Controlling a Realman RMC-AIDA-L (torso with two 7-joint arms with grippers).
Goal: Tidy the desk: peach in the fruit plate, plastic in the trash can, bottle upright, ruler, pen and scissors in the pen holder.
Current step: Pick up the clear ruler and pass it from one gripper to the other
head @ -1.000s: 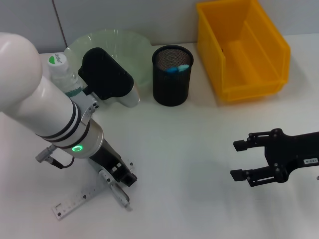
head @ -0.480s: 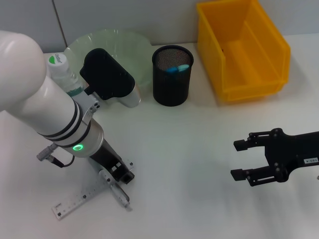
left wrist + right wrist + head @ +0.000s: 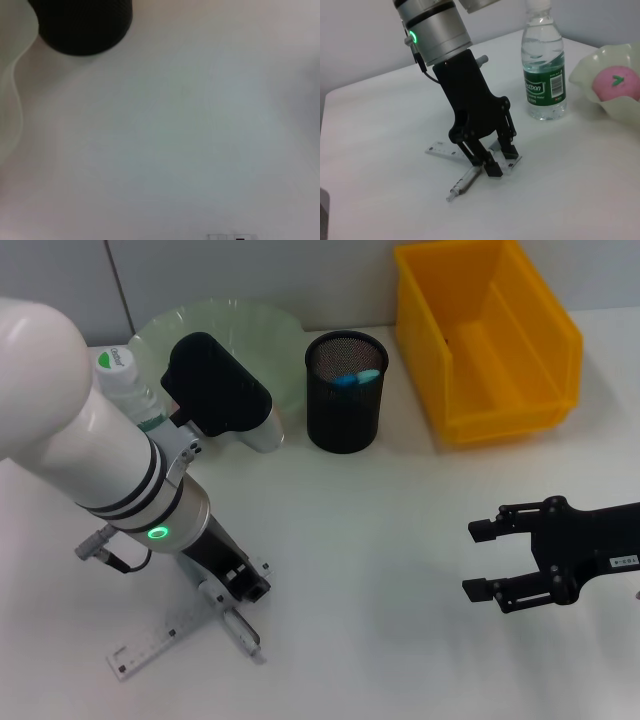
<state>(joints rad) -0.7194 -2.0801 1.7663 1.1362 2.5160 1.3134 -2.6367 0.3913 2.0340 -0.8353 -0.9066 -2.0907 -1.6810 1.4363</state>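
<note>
1. Head view shows my left hand (image 3: 243, 592) down at the bench (image 3: 380, 540), fingers spread and straddling the ruler beside the spot where the pen (image 3: 243, 632) crosses it; it grips nothing yet.
2. From the right wrist view, the fingertips (image 3: 493, 169) sit on or just above the ruler (image 3: 451, 152), with the pen (image 3: 464, 182) poking out beside them. The ruler lies between the fingers.
3. My worry: closing now could pinch both, or push the flat ruler away, since it offers little edge to grab.
4. A pen caught near its end would likely tilt and miss the black mesh pen holder (image 3: 345, 392).
5. My right hand (image 3: 487, 562) hovers open and empty, well apart on the other side.
6. The bottle (image 3: 544, 68) stands upright and the peach (image 3: 617, 82) is in its plate (image 3: 590, 75); swinging my left arm toward the holder could clip either.
</note>
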